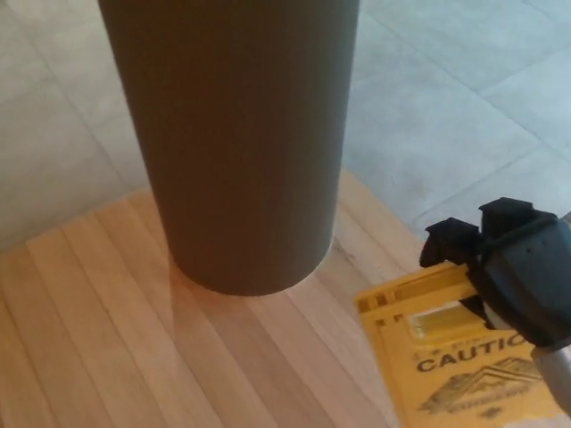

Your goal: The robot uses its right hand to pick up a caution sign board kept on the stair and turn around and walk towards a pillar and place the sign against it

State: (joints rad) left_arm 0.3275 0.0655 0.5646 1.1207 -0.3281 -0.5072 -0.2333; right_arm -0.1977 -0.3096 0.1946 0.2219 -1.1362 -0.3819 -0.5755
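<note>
Step in hand: final approach to the pillar [236, 134], sign [455, 357] not yet placed. The right robot hand [508, 267] is closed on the sign's top edge, carrying it over the wooden floor [98, 330] just right of the pillar base and apart from it. The left hand is out of view. Next move: bring the sign closer, lower its foot to the floor, lean the top against the pillar, then release.

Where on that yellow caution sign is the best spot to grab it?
The top edge of the caution sign, coming from the side. It is a narrow bar that fingers can wrap around, and the right hand grips it there, so the flat panel hangs below.
</note>
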